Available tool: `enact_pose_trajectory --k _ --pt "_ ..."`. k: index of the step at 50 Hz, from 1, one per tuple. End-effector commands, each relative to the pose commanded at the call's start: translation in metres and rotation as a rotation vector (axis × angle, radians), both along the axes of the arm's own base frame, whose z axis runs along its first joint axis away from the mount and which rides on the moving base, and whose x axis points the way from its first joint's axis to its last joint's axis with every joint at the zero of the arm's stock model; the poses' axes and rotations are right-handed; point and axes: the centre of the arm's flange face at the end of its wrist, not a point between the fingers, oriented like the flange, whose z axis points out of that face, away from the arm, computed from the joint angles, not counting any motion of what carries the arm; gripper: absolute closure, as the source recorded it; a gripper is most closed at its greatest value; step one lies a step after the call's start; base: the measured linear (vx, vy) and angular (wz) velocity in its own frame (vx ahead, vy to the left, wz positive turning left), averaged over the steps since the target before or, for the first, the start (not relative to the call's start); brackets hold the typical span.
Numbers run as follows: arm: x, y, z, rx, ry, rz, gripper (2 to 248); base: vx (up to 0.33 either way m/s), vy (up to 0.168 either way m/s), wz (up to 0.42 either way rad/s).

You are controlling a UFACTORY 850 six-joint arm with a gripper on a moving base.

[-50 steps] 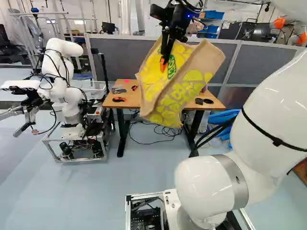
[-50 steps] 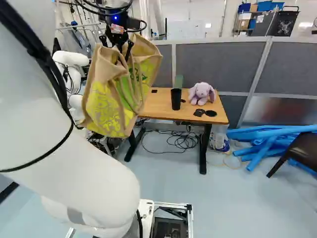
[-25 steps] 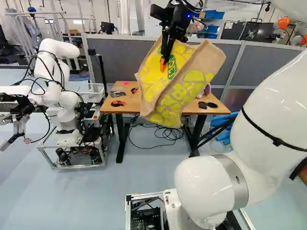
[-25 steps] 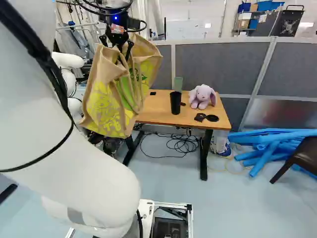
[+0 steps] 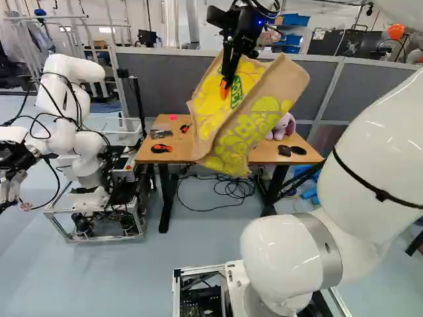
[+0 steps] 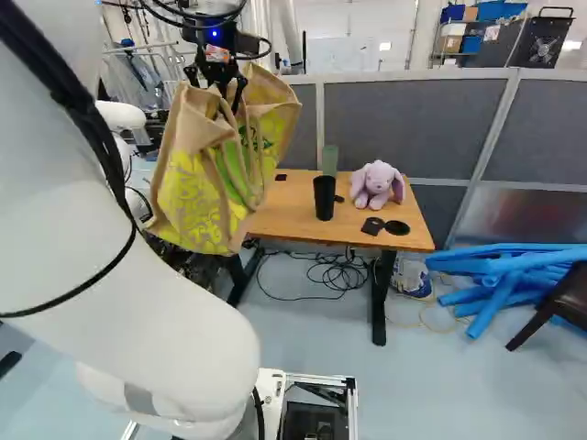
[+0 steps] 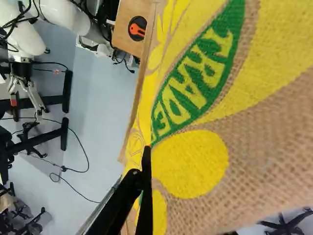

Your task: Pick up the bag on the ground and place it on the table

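Well, from where I stand the white robot arm (image 5: 373, 162) has its load well up in the air: the black gripper (image 5: 227, 82) is closed on a brown woven bag with yellow print and a green label (image 5: 264, 109), and the bag hangs tilted, near the upper part of its cloth. The wooden tabletop (image 6: 292, 202) looks to be farther ahead, so I'd call this the carrying part, with the setting down still to do. Best keep the pinch firm and go forward gently, since a soft bag like that would swing if hurried, and hold its lower corner high enough to pass the near edge without catching. Then I'd aim for the bare wood between the tools and the tall black cup (image 6: 324, 197), which with the greenish tumbler (image 6: 330, 159) behind it seems the easiest thing to knock over. The lilac plush rabbit (image 6: 376, 185) (sitting there like a supervisor) would forgive a nudge, but the black disc (image 6: 397, 227) and the orange-and-black tool (image 5: 161, 146) could end up under the cloth. Once over that patch, lower slowly, let the bottom settle and take the weight, check the whole base is on the wood, and only then let go, backing straight up so that neither the handles nor the cloth come along.
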Motion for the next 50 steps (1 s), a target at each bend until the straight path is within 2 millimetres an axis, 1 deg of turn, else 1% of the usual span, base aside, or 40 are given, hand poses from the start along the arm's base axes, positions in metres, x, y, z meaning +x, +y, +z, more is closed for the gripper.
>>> enact_pose_trajectory --k 50 --pt "0.0000 0.0000 0.0000 0.000 0.000 0.000 228 0.122 0.003 -0.008"
